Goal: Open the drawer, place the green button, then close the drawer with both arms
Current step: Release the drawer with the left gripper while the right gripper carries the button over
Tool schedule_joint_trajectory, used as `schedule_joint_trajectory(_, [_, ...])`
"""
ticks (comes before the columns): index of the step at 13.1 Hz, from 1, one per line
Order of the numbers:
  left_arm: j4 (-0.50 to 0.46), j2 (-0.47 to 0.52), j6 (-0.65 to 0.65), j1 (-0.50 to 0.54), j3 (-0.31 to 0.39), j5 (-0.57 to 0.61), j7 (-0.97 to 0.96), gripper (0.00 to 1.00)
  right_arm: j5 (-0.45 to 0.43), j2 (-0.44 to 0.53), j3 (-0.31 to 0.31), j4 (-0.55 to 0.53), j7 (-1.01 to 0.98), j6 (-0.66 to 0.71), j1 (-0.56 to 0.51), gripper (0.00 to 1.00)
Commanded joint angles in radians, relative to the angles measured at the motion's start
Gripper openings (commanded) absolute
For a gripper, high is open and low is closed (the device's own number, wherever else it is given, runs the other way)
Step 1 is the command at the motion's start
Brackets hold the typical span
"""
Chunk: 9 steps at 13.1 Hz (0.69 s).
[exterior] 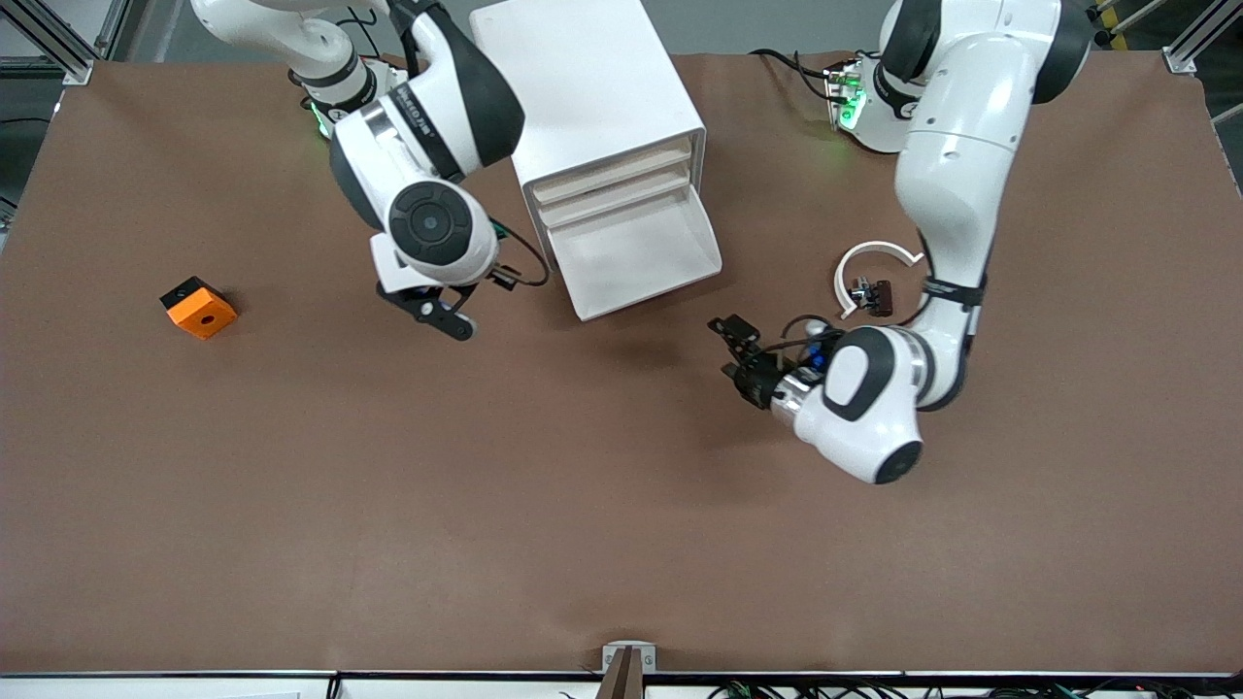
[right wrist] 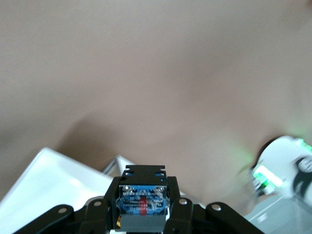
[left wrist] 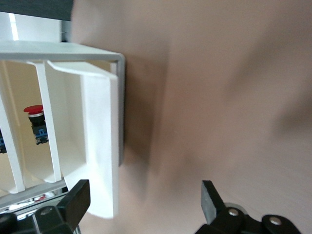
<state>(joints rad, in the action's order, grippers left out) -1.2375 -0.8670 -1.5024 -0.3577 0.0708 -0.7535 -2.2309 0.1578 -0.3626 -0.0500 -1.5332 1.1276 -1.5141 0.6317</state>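
The cabinet [exterior: 592,87] stands at the part of the bench [exterior: 583,505] farthest from the front camera. Its lowest drawer [exterior: 636,254] is pulled out. The white tray looks bare in the front view.

The right pincer [exterior: 439,313] hangs over the bench just beside the open drawer, toward the right arm's end. In the front view the wrist covers whatever it carries. The right wrist view shows the right pincer [right wrist: 144,187] closed on the button [right wrist: 144,204], its blue-black body with a printed label clamped between the fingers. The cap faces away and cannot be seen, so its colour cannot be told.

The left pincer [exterior: 726,348] is over bare bench, toward the left arm's end of the drawer. In the left wrist view the left pincer [left wrist: 144,202] is spread wide and holds nothing. Only the fingertips [left wrist: 78,200] show, cut off at the frame's edge. That view also looks into the cabinet from the drawer [left wrist: 100,146] side. A red-capped switch [left wrist: 35,122] on a blue body sits between two white partitions, though which drawer holds it cannot be told.

An orange block [exterior: 198,307] lies well apart, near the right arm's end. A white open ring [exterior: 874,257] rests by the left arm, with small dark clips [exterior: 871,294] in its opening, too small to make out.
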Motion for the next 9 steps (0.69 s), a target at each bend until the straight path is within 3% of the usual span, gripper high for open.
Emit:
schedule_joint_trajectory(1, [0.023, 0.066, 0.022, 0.067, 0.001, 0.057, 0.1, 1.0, 0.104, 0.014, -0.01, -0.002, 0.111, -0.041, -0.001, 0.25])
schedule_joint_trajectory(5, [0.023, 0.199, 0.022, 0.121, 0.012, 0.14, 0.232, 1.0, 0.114, 0.008, -0.01, -0.024, 0.381, -0.153, 0.092, 0.26])
schedule_joint_trajectory(9, [0.021, 0.301, 0.022, 0.105, -0.002, 0.397, 0.319, 1.0, 0.114, 0.005, -0.01, -0.111, 0.543, -0.285, 0.158, 0.25])
